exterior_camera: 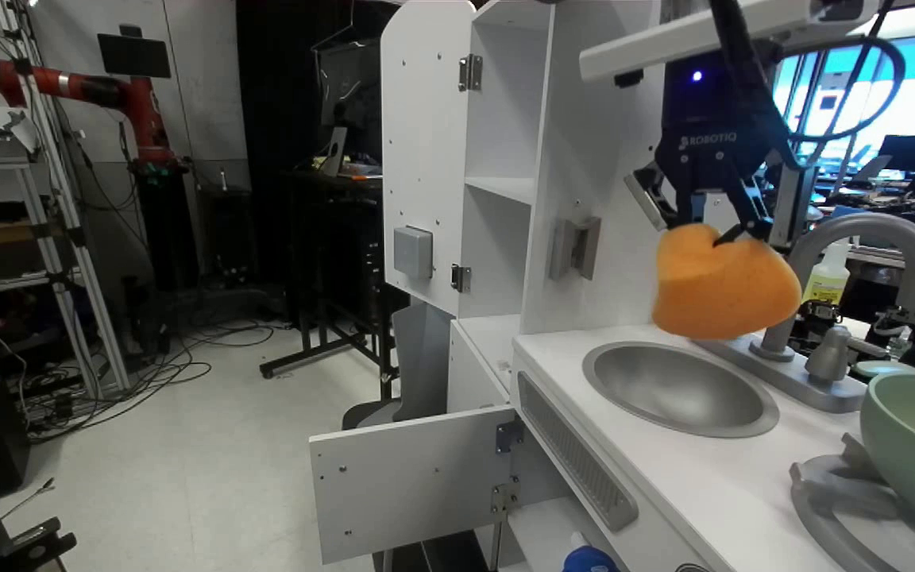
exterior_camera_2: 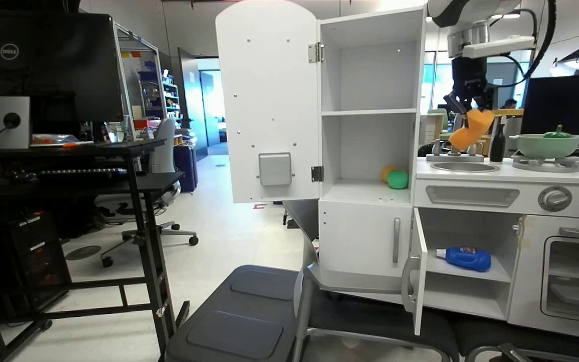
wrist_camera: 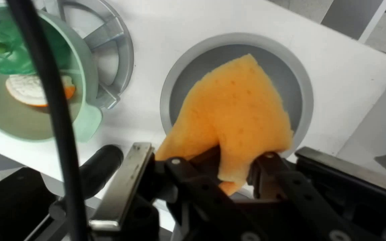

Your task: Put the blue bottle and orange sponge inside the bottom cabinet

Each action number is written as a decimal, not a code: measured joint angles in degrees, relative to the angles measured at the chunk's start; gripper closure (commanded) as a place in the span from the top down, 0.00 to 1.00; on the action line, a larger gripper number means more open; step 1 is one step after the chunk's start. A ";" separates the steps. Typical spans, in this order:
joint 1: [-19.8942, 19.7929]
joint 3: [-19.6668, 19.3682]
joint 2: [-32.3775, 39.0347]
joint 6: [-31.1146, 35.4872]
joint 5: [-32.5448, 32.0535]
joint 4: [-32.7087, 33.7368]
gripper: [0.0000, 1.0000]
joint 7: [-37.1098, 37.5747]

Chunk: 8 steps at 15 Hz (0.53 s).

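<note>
Above the round sink [exterior_camera: 676, 393] set in a white countertop [exterior_camera: 712, 477], the robot's gripper [exterior_camera: 721, 227] clamps an orange sponge [exterior_camera: 727, 290], bunched tight between its jaws. Below, in an exterior view, the blue bottle [exterior_camera_2: 470, 259] lies on its side on a shelf [exterior_camera_2: 435, 265] inside the bottom cabinet [exterior_camera_2: 463, 226], white cap [exterior_camera_2: 441, 253] to the left, the cabinet's door [exterior_camera_2: 421, 271] swung open on the left. To the sink's right, a pale green pot [exterior_camera_2: 546, 147] rests on a gray burner [exterior_camera_2: 546, 164].
</note>
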 measured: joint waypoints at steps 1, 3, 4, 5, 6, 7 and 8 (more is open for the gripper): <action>0.36 0.01 -1.26 -0.47 -0.11 -0.82 0.02 -1.87; 1.31 0.03 -3.64 -1.62 -0.61 -3.02 0.02 -5.68; 1.80 0.08 -4.86 -2.03 -0.97 -4.56 0.02 -7.96; 2.34 0.13 -6.11 -2.31 -1.24 -6.41 0.02 -10.25; 2.91 0.21 -7.40 -2.40 -1.42 -8.52 0.02 -12.59; 3.55 0.29 -8.77 -2.40 -1.66 -11.04 0.02 -14.94; 4.28 0.32 -10.16 -2.39 -2.04 -13.80 0.02 -17.18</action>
